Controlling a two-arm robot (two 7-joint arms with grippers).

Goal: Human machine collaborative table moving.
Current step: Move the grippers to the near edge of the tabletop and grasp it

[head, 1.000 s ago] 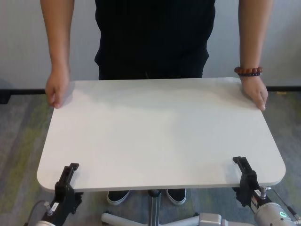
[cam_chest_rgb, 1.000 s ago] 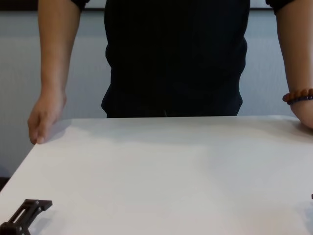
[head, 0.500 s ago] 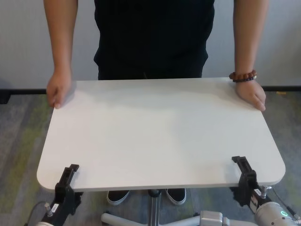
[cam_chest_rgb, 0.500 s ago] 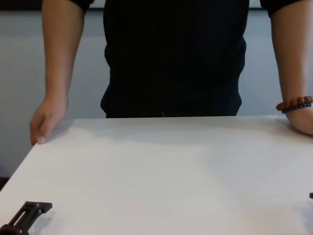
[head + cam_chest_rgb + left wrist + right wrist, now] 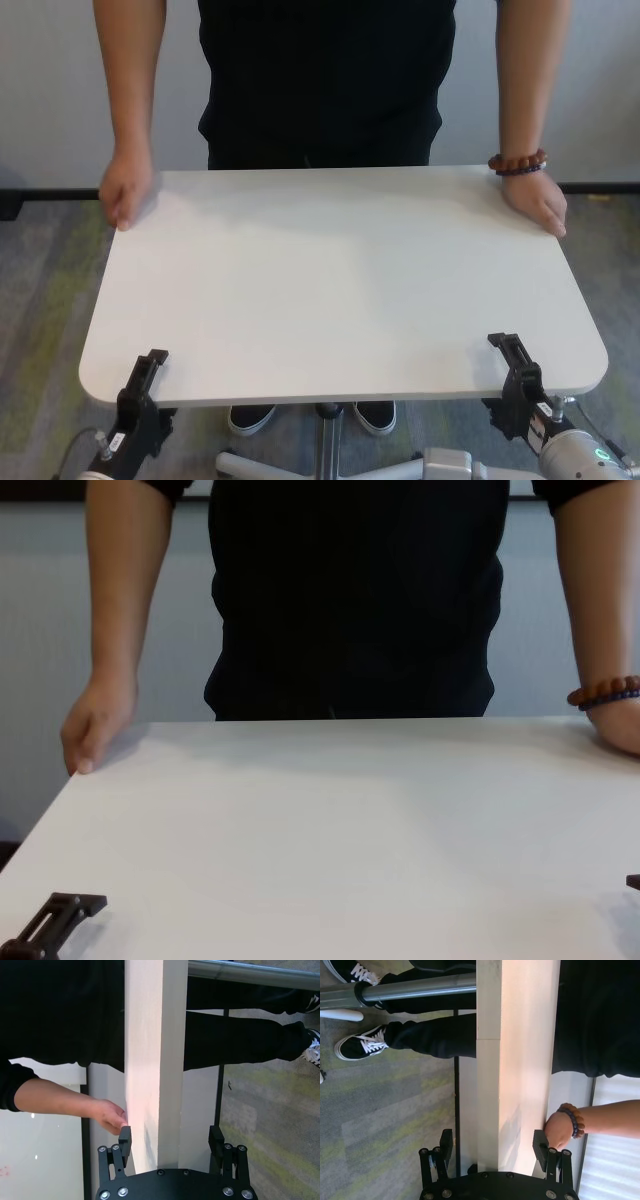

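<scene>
We see the table [image 5: 340, 280] between us and the human [image 5: 325, 80], its surface bare. Our left gripper [image 5: 143, 385] sits at the table's near left corner and our right gripper [image 5: 515, 375] at its near right corner. At each, the jaws straddle the table's edge, 1 finger above and 1 below; whether they press on it we cannot tell. The human's hands hold the 2 far corners, a bracelet [image 5: 518, 161] on 1 wrist. The head is cut off. The leg [image 5: 324, 445] is mostly hidden under the table.
</scene>
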